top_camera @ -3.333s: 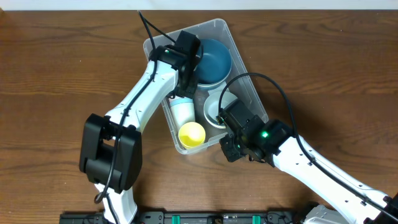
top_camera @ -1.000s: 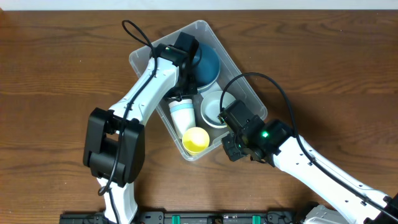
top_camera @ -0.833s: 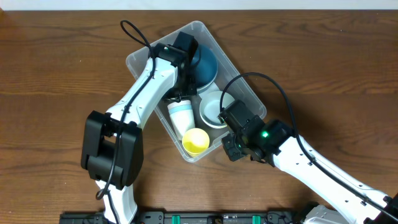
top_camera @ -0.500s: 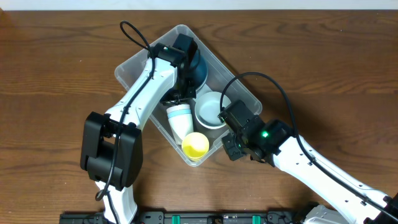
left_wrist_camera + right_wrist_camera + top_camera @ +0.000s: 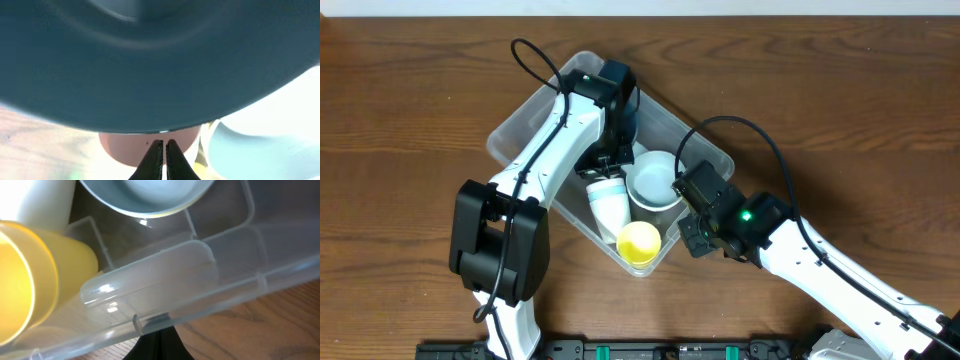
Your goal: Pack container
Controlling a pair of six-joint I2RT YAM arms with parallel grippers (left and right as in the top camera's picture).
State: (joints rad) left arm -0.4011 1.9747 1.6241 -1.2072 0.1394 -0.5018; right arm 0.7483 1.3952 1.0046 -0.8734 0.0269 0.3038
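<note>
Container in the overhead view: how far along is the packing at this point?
Done: a yellow plastic cup, a white cup on its side and a pale round bowl lie inside the large clear plastic container. In hand: the left gripper, fingers shut, is at a dark teal bowl inside it; the right gripper pinches the container's rim. Left: settling that bowl and letting go.
</note>
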